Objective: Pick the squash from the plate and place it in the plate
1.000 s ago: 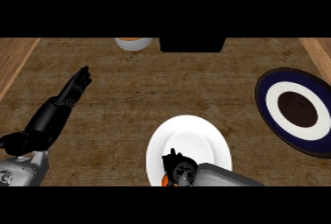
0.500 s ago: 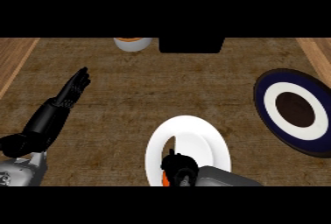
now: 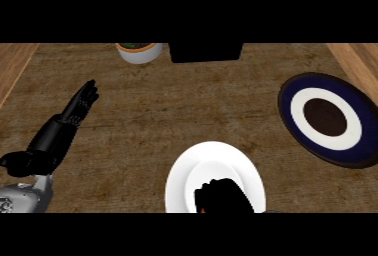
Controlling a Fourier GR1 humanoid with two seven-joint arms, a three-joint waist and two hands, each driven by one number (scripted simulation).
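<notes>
The right hand [image 3: 221, 196] sits low over the near half of the round white plate [image 3: 214, 152]. Its black fingers are bunched and curled downward round the orange squash [image 3: 201, 211]. The squash is almost wholly hidden beneath the hand; only a thin orange sliver shows at the hand's lower left edge. Its long axis cannot be read, so I cannot say how the grip lies across it.

The coming move turns on the dark blue plate with a white ring and brown centre [image 3: 319, 81], which lies forward and to the right of this hand, well apart from it. A strip of bare brown worktop [image 3: 184, 110] separates the two plates. The right hand is plainly the nearer one, so it should probably lift clear of the white rim and then travel diagonally forward-right.

That path looks open. Past the blue plate, further right, a raised wooden border [image 3: 362, 60] runs close to its far rim, so there is little room to overshoot.

Far forward of the hand, at the worktop's back edge, stand a small white plant pot and a black box [image 3: 205, 51], both off the route.

Well to the left, the left hand [image 3: 77, 107] rests with its fingers straight, holding nothing.
</notes>
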